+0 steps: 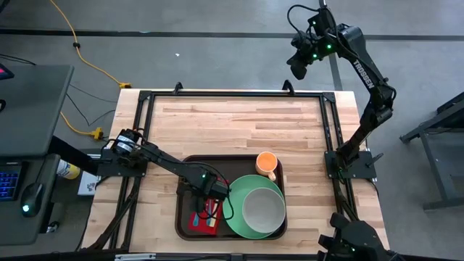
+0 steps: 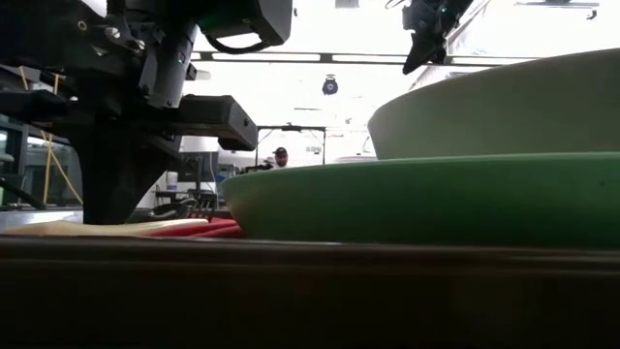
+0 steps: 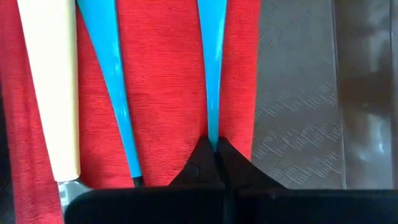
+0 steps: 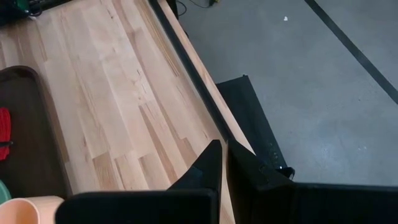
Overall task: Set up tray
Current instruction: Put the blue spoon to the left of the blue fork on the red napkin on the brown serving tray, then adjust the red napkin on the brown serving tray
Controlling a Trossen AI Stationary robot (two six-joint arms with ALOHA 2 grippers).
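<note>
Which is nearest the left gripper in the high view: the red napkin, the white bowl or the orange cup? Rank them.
From the left gripper, shut over the tray:
1. Red napkin, directly beneath it.
2. White bowl, beside it on the green plate.
3. Orange cup, at the tray's far corner.

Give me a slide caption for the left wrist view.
Left tool shut on a slim blue plastic utensil handle over the red cloth napkin.

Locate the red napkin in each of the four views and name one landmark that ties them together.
High view: red napkin in the tray's left part, beside the green plate.
Low view: thin red strip left of the plate.
Left wrist view: fills the left half, under the blue handles.
Right wrist view: sliver at the left edge.
Shared landmark: the brown tray.
</note>
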